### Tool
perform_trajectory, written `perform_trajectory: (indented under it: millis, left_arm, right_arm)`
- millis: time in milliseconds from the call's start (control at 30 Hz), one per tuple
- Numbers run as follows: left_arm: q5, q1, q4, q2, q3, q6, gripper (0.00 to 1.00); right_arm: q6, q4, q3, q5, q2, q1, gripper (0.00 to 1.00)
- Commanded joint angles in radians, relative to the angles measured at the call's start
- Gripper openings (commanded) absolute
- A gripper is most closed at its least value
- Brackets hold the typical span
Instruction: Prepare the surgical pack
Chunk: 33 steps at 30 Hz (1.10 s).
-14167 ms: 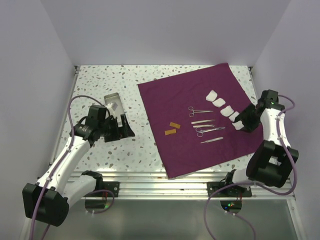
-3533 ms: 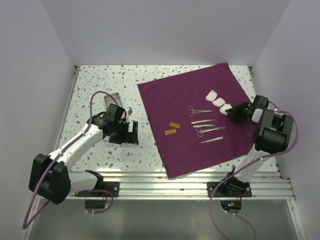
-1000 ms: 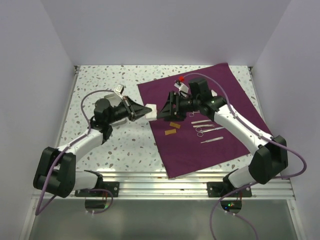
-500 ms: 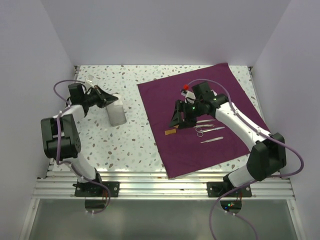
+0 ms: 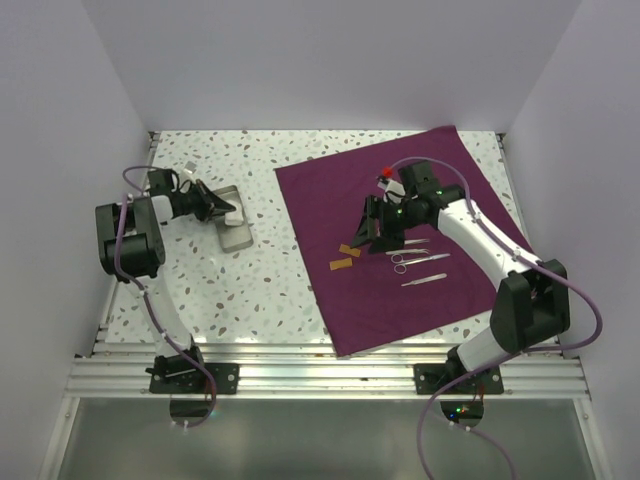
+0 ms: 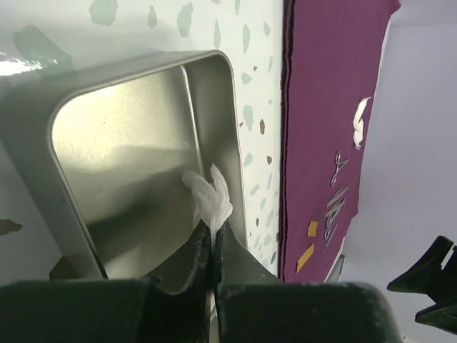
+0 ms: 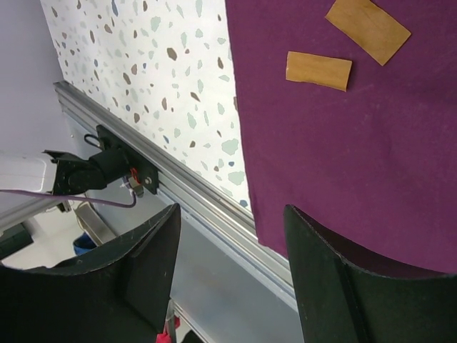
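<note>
The plum-purple cloth (image 5: 420, 180) of the surgical pack lies flat on the right of the table. On it are two orange strips (image 5: 345, 256) and several steel instruments (image 5: 415, 258). The steel tray (image 5: 236, 232) stands on the speckled table to the cloth's left. My left gripper (image 5: 228, 209) is over the tray's far end, shut on a white pad (image 6: 209, 199) that hangs over the tray (image 6: 107, 143). Another white pad (image 6: 359, 121) lies on the cloth. My right gripper (image 5: 372, 232) hovers open above the cloth near the orange strips (image 7: 319, 70), with nothing between its fingers.
An aluminium rail (image 5: 320, 358) runs along the table's near edge and also shows under the right gripper (image 7: 178, 187). Plain walls close the table at the left, back and right. The cloth's near corner (image 5: 345, 345) reaches almost to the rail.
The left gripper, which met the right gripper at the cloth's left edge a second ago, has carried the white pad left over the tray. The right gripper has drawn back right over the cloth.
</note>
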Motion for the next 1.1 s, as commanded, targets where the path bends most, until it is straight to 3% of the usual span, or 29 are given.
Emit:
perform_trajectory:
  millis: [0, 200, 467, 500, 567, 700, 900, 1067]
  left_arm:
    - [-0.020, 0.011, 0.033, 0.024, 0.058, -0.023, 0.00]
    - [-0.095, 0.011, -0.005, 0.044, 0.101, -0.030, 0.00]
    - [-0.138, 0.003, -0.067, 0.072, 0.177, -0.042, 0.22]
    - [-0.141, 0.002, -0.076, 0.073, 0.188, -0.042, 0.36]
    - [-0.150, 0.000, -0.116, 0.058, 0.194, -0.033, 0.46]
    - [-0.204, -0.006, -0.194, 0.012, 0.188, -0.017, 0.77]
    - [-0.227, -0.032, -0.277, -0.060, 0.194, 0.001, 0.87]
    - [-0.244, -0.055, -0.344, -0.098, 0.211, 0.012, 0.88]
  right_arm:
    - [0.006, 0.015, -0.005, -0.002, -0.001, -0.005, 0.63]
    - [0.042, 0.035, -0.005, 0.041, 0.015, -0.019, 0.62]
    - [0.093, 0.093, 0.012, 0.047, 0.055, -0.025, 0.62]
    - [0.093, 0.093, 0.015, 0.050, 0.056, -0.028, 0.62]
    - [0.096, 0.093, 0.021, 0.056, 0.058, -0.031, 0.62]
    - [0.109, 0.096, 0.022, 0.063, 0.052, -0.054, 0.62]
    - [0.125, 0.099, 0.050, 0.089, 0.061, -0.091, 0.62]
    - [0.128, 0.093, 0.081, 0.103, 0.062, -0.095, 0.62]
